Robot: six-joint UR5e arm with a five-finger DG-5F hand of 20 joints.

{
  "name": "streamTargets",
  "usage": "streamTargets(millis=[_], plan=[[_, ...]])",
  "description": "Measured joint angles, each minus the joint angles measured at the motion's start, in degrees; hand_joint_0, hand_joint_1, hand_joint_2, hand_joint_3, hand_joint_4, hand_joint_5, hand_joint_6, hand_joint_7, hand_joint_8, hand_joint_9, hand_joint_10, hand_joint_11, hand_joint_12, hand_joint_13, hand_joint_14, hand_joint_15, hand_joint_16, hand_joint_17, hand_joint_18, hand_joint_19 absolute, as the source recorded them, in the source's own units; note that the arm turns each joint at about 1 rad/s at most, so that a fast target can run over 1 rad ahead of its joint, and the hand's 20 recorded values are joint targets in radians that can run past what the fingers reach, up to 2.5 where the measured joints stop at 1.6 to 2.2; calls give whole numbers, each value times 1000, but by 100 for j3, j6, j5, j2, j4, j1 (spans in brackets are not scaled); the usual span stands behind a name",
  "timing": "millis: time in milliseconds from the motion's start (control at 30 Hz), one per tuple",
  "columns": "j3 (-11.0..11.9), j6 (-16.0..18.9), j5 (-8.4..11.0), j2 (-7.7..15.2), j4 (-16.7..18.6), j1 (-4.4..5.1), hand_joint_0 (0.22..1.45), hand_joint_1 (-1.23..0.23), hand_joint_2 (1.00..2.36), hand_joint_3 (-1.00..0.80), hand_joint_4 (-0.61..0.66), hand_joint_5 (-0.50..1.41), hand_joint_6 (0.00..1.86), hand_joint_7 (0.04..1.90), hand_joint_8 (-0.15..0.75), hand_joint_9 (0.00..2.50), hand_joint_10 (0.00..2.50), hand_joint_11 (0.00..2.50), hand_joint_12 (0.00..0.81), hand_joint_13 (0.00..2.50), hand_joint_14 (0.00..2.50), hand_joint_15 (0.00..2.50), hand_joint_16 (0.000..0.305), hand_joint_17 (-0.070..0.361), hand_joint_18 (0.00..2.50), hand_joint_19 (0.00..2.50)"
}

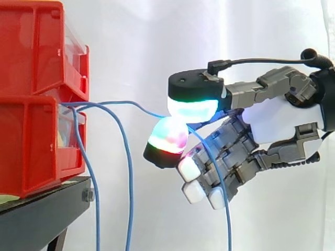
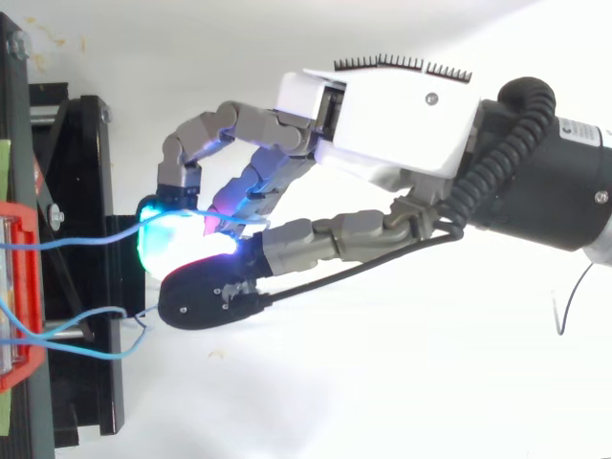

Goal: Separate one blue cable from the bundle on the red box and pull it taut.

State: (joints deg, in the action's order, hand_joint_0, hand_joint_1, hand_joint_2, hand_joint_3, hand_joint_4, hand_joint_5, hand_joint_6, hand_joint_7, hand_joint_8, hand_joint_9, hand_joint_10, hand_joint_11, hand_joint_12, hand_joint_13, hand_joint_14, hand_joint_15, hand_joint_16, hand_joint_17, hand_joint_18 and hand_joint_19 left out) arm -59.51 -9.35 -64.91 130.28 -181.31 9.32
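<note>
Two red bins (image 1: 36, 94) are stacked on a black stand (image 1: 42, 214) at the left. Several thin blue cables (image 1: 128, 172) come out between the bins and droop down. One blue cable (image 1: 123, 103) runs from the bins rightward to my hand (image 1: 272, 123), where it is pinched between two glowing pads (image 1: 191, 107), then falls away below. In the top view that cable (image 2: 91, 238) stretches from the red bin edge (image 2: 21, 287) to my hand (image 2: 382, 124), held at the cyan pad (image 2: 170, 239). The other fingers are curled beneath.
A white curtain backs the scene. The other blue cables (image 2: 96, 330) loop near the black stand (image 2: 91, 287) by the bins.
</note>
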Motion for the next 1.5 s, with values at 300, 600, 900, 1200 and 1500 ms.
streamTargets(millis=[300, 600, 900, 1200, 1500], plan=[[1, -88, 438, -1, -229, 3, 616, -773, 1013, -253, 129, -135, 838, 984, 347, 953, 12, 435, 388, 877, 11, 359, 48, 109, 784, 484], [1, -483, 1443, 5, -475, 90, 613, -765, 1015, -248, 140, -136, 839, 990, 344, 950, 13, 430, 387, 879, 11, 357, 47, 107, 781, 490], [1, -1708, 1660, -27, -448, 228, 613, -761, 1014, -251, 141, -135, 839, 992, 344, 956, 12, 430, 386, 884, 11, 359, 47, 106, 779, 492], [1, -2121, 1823, -79, -447, 377, 613, -754, 1015, -255, 146, -136, 839, 1000, 344, 955, 14, 430, 384, 887, 11, 367, 47, 105, 779, 494], [1, -2498, 2135, -82, -346, 419, 614, -745, 1015, -263, 147, -136, 839, 990, 348, 959, 12, 430, 383, 889, 13, 361, 46, 105, 781, 494]])
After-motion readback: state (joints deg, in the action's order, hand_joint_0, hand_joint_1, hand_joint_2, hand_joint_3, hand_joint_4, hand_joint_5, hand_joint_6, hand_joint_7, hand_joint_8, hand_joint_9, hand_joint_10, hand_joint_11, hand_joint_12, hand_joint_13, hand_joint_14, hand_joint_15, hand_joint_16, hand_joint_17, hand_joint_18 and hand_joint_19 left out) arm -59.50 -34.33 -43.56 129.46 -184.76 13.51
